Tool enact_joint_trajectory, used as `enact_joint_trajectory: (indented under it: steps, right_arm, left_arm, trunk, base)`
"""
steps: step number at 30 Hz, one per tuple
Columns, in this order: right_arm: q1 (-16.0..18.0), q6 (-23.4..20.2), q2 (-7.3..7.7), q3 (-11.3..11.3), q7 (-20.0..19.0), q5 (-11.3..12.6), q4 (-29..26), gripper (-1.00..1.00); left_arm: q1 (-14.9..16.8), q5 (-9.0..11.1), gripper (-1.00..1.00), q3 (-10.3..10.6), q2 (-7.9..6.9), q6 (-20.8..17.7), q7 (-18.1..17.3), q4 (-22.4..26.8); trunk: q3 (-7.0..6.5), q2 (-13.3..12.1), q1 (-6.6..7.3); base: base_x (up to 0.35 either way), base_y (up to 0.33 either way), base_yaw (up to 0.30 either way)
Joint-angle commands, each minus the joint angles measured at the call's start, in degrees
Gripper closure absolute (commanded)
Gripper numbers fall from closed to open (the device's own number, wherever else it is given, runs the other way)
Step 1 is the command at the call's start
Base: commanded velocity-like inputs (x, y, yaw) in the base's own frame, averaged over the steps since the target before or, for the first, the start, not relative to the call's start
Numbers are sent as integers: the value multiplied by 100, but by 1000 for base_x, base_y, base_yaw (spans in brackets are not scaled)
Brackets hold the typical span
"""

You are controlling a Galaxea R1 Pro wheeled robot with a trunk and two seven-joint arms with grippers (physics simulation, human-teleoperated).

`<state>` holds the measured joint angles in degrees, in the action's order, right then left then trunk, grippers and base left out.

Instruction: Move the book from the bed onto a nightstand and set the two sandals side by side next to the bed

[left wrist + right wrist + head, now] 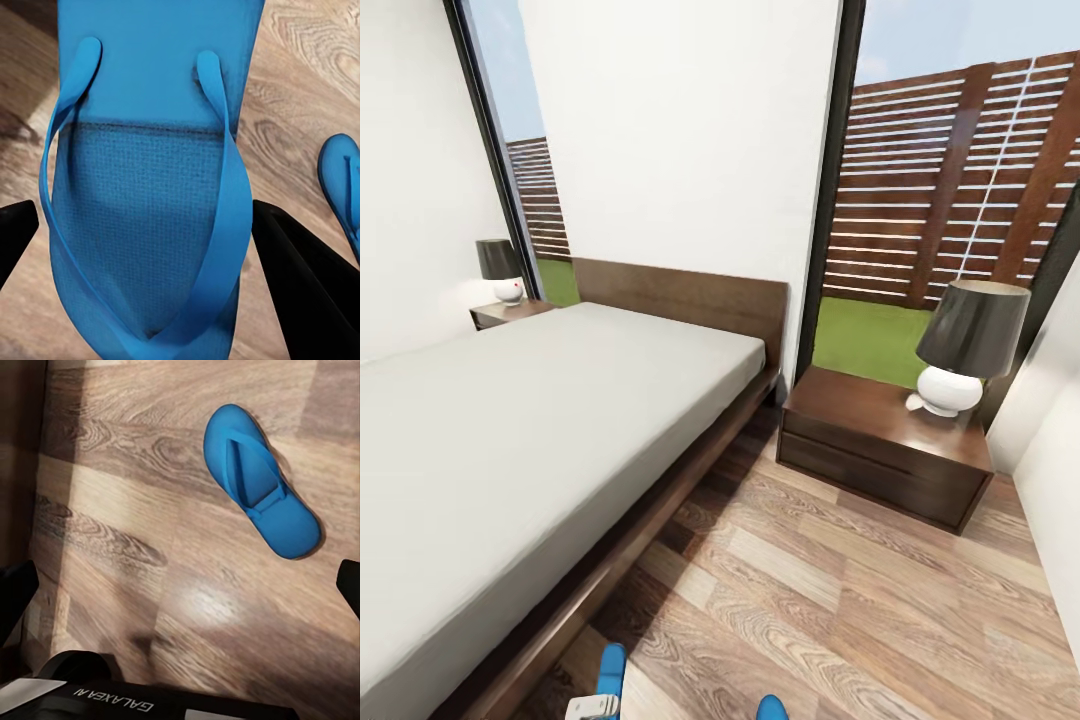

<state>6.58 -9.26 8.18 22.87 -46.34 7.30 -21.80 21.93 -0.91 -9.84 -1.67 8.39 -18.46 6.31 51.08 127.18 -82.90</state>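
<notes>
One bright blue sandal (142,187) sits between the black fingers (300,277) of my left gripper (146,247), which is shut on its sides and holds it above the wood floor. In the head view this sandal (610,668) and the left gripper (592,706) are at the bottom edge, beside the bed (510,440). The other sandal (262,484) lies flat on the floor, ahead of my open right gripper (180,592); it also appears in the left wrist view (345,187) and as a tip in the head view (771,708). A nightstand (880,440) stands right of the bed, another (510,312) at its far side. The book is out of view.
Each nightstand carries a lamp with a dark shade, the near lamp (965,345) and the far lamp (500,270). Tall dark-framed windows flank a white wall behind the headboard (690,300). Wood-plank floor (840,600) runs between bed and right wall. My robot's labelled body (112,701) edges the right wrist view.
</notes>
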Motion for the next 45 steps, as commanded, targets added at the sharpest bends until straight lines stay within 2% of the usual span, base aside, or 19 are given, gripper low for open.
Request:
enact_joint_trajectory:
  steps: [1,36,45]
  right_arm:
    - [3,-61,-1,20,-26,43,1,-100]
    - [4,-64,-1,20,-41,43,0,-100]
    - [2,-62,-1,24,-41,43,-1,-100]
  left_arm:
    - [4,-14,100,-36,0,14,-26,-7]
    - [4,-14,100,-36,0,23,-26,-15]
    - [4,-14,100,-36,0,23,-26,-15]
  trunk:
    - [5,2,1]
    - [19,2,1]
    - [45,2,1]
  base:
    - [0,0,0]
    - [-21,-12,33]
    - [0,0,199]
